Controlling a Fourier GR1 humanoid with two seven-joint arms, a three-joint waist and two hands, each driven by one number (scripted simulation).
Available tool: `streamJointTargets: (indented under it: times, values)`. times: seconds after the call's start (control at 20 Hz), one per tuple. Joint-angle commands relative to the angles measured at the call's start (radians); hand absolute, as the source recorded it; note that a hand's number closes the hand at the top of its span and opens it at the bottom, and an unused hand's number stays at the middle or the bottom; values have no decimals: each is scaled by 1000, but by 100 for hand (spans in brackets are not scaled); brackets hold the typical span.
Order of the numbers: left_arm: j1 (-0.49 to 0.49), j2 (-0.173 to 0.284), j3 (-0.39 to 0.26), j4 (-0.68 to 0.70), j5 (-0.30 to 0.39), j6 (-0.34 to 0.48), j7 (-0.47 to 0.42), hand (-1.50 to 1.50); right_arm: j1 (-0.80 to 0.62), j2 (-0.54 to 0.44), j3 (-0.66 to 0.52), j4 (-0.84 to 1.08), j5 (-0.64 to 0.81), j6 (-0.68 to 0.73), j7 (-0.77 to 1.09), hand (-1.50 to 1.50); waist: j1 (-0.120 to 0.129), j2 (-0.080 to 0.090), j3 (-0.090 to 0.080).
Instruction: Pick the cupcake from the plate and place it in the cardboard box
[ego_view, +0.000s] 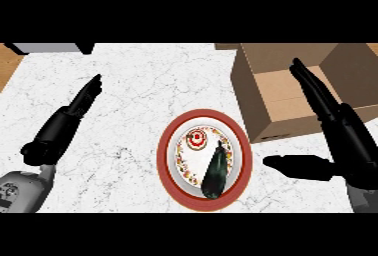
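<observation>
Right hand (336, 145) sits at the counter's right side, fingers straight and stretched up over the cardboard box (295, 85), thumb poking left toward the plate (168, 165); spread apart, holding nothing. Left hand (63, 125) rests open near the counter's left edge, fingers up, empty.

Plate: red rim, patterned inner band, near the counter's front edge at the middle. On it a small red-and-white round piece (197, 138), which I take for the cupcake, toward the plate's back. Dark elongated object (215, 170) lies beside it, running to the plate's front rim; can't tell what it is. Box stands open at the counter's back right corner, just beside the plate.

Step in hand, my read: reach for the cupcake, not yet touched. To do it well, bring the right hand down over the plate's back part, close around the small piece only, steer clear of the dark object, lift straight before swinging to the box.

No brands, labels or readable writing anywhere.
</observation>
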Motion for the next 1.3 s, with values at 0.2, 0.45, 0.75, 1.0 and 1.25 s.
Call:
streamJointTargets:
  times: [0.2, 0.45, 0.75, 1.0, 1.25]
  values:
    - [-18, -16, 3, 43, -13, -32, -28, 0, -163, -60, 193, -51, 131, 317, 356, -150, 26, 0, -3]
    - [-104, -51, 3, 64, -25, -25, 23, 0, -355, 80, 309, -23, 98, 534, 606, -150, 26, 2, -2]
    - [-76, -39, 32, 72, -29, -57, -2, 0, -471, 272, 377, 60, 94, 704, 859, -150, 20, 0, 0]
    - [-10, -51, 39, 70, -41, -70, -74, 0, -516, 425, 399, 229, 139, 686, 917, -150, 23, 2, 0]
    - [-12, -70, 41, 59, -69, -61, -40, 0, -483, 492, 403, 197, 142, 728, 1003, -150, 14, -1, 1]
